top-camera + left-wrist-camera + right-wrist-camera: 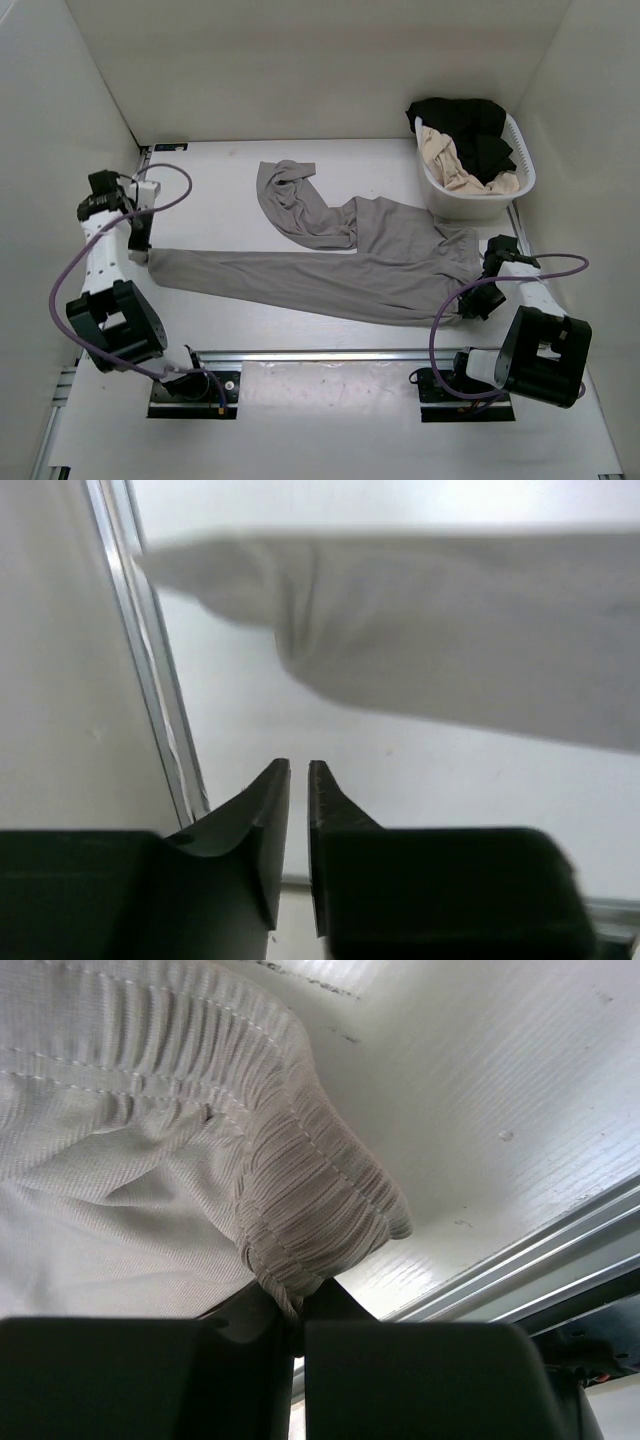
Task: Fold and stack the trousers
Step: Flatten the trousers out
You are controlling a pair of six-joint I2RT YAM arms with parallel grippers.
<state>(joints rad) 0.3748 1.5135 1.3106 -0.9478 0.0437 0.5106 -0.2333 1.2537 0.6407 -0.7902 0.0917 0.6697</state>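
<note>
The taupe-grey trousers (330, 275) lie spread on the white table. One leg runs flat to the left; the other is bunched toward the back (290, 195). My left gripper (140, 243) is by the cuff end of the flat leg. In the left wrist view it (298, 770) is shut with only a thin gap and nothing in it, and the leg (450, 650) lies ahead of it. My right gripper (478, 292) is at the waist end. In the right wrist view it (298, 1300) is shut on the ribbed waistband (310, 1200).
A white laundry basket (523, 170) at the back right holds a black garment (470, 125) and a beige-cream garment (450, 160). A metal rail (330, 354) runs along the table's near edge. White walls close in the left, back and right sides.
</note>
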